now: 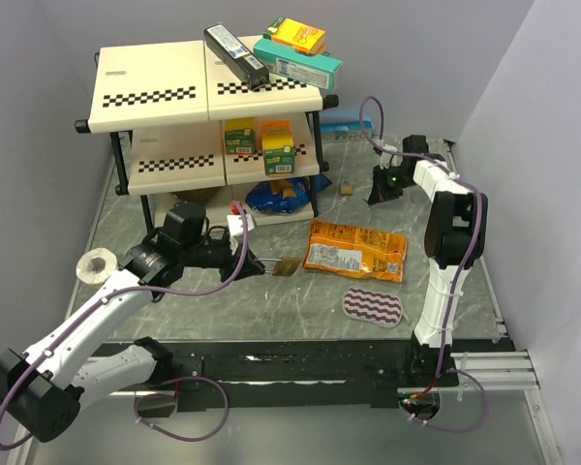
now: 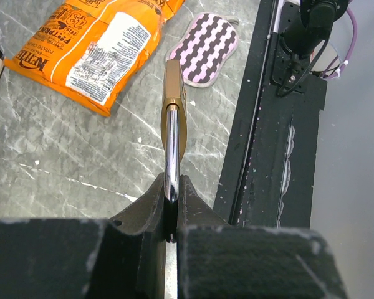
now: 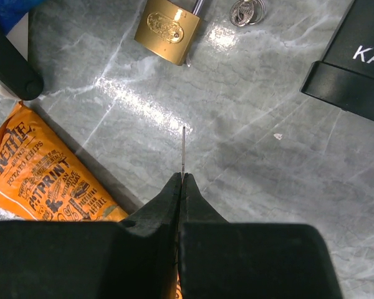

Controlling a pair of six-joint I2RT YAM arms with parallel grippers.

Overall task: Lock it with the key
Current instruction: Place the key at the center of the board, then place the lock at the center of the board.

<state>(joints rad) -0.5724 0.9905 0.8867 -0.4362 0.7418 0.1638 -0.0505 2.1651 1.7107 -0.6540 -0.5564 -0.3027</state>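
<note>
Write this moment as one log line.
left gripper: shut on padlock shackle | right gripper: shut on key | key not yet in padlock

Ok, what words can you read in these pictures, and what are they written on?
"KETTLE": on the orange chip bag.
"POTATO CHIPS": on the same bag, below the brand.
"KA": white letters on the black box, cut off by the picture's edge.
Padlock lying on the table: its oval stamp is too blurred to read.
Boxes on the shelf: print too small to read.
</note>
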